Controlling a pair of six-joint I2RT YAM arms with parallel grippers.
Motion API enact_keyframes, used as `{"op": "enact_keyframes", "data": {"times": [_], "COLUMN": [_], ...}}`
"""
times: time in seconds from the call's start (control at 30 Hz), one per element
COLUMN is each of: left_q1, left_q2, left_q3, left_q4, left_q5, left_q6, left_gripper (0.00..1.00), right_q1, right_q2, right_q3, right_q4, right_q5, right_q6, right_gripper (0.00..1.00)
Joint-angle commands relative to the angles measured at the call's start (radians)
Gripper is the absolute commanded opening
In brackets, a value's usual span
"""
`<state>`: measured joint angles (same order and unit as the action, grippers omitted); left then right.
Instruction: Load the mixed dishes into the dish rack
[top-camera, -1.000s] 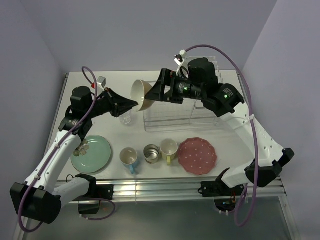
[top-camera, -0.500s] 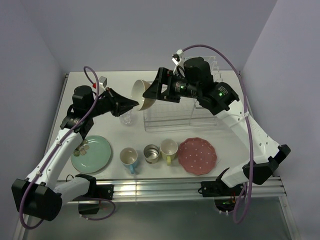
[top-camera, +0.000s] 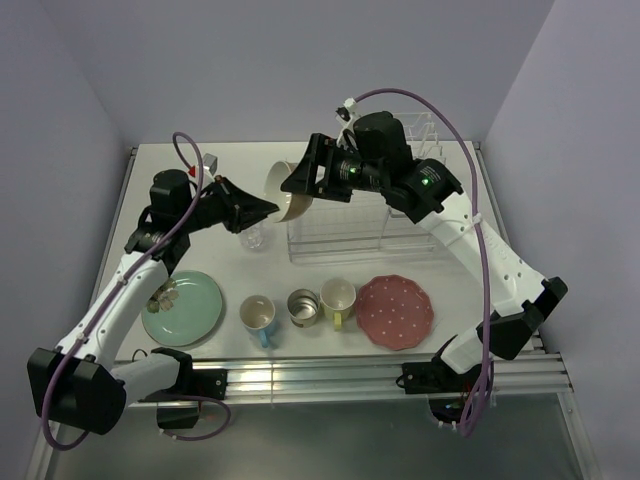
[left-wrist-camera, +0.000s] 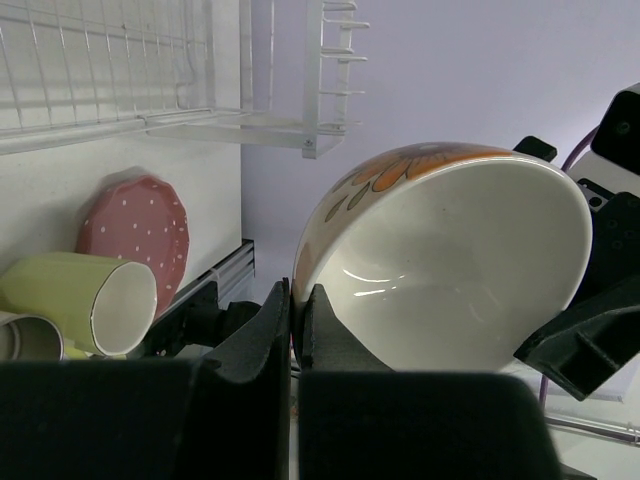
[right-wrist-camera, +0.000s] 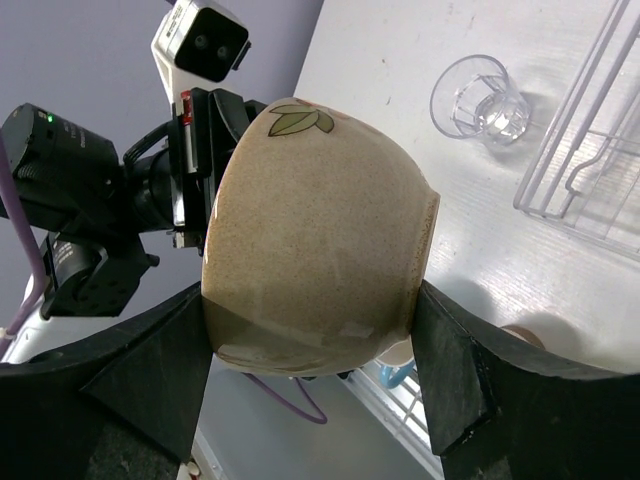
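Observation:
The cream bowl (top-camera: 284, 190) hangs tilted in the air left of the white wire dish rack (top-camera: 400, 228). My left gripper (top-camera: 272, 208) is shut on its rim, as the left wrist view shows (left-wrist-camera: 295, 320) with the bowl (left-wrist-camera: 450, 270). My right gripper (top-camera: 299, 186) is open, one finger on each side of the bowl (right-wrist-camera: 320, 240), close to or touching it (right-wrist-camera: 315, 330). The clear glass (top-camera: 252, 238) stands below the bowl. The mint-green plate (top-camera: 195, 308), light-blue mug (top-camera: 258, 316), metallic-tan cup (top-camera: 302, 306), yellow-green mug (top-camera: 338, 300) and pink dotted plate (top-camera: 395, 310) line the front.
The rack (left-wrist-camera: 200, 120) looks empty; its taller plate slots are at the back right. The rack's edge also shows in the right wrist view (right-wrist-camera: 590, 150), beside the glass (right-wrist-camera: 478, 100). Walls close the table at the left, back and right.
My right gripper has moved left and closed in around the bowl. My left gripper has held the bowl nearly still.

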<state>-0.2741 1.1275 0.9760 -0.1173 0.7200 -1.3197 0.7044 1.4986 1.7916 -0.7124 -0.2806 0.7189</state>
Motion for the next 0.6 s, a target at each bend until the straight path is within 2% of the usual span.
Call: {"op": "enact_keyframes", "data": {"times": [0.0,0.13,0.17,0.23,0.27,0.3,0.33,0.57], "left_q1": [-0.004,-0.004,-0.004,-0.004,-0.004,-0.004,-0.004,-0.004], "left_q2": [-0.005,0.017,0.021,0.041,0.049,0.064,0.071,0.150], "left_q3": [0.036,0.039,0.044,0.047,0.050,0.053,0.056,0.099], "left_q4": [0.097,0.097,0.099,0.108,0.107,0.108,0.142,0.194], "left_q5": [0.047,0.048,0.048,0.053,0.056,0.058,0.059,0.087], "left_q6": [0.017,0.027,0.031,0.030,0.025,0.024,0.022,0.007], "left_gripper": [0.00,0.00,0.00,0.00,0.00,0.00,0.00,0.00], "right_q1": [0.010,0.010,0.009,0.009,0.010,0.009,0.009,0.007], "right_q2": [-0.006,-0.005,-0.001,0.006,0.009,0.018,0.022,0.040], "right_q3": [0.031,0.022,0.028,0.031,0.041,0.046,0.052,0.071], "right_q4": [0.045,0.050,0.047,0.039,0.033,0.027,0.016,-0.005], "right_q5": [0.012,0.020,0.023,0.035,0.040,0.046,0.057,0.107], "right_q6": [-0.003,-0.001,-0.004,-0.010,-0.019,-0.021,-0.029,-0.070], "right_gripper": [0.74,0.55,0.44,0.29,0.11,0.02,0.00,0.00]}}
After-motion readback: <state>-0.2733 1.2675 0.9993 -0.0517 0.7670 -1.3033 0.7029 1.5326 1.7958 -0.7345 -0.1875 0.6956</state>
